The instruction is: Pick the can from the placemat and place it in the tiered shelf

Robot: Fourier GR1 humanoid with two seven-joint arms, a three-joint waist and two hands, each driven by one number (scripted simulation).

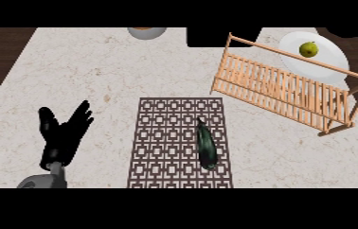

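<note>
As the can lies on its side near the right edge of the placemat, long axis near-to-far, only the left hand shows, spread open, well to its left.

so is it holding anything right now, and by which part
Nothing is held. The left hand is open beside the placemat; the can rests on it untouched.

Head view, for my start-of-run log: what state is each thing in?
can: on the placemat's right half, not held.
placemat: flat on the counter.
tiered shelf: right of the placemat, can not in it.
left hand: open, fingers up, resting left of the placemat.
right hand: not in view.
plate: carries a green fruit.
</note>
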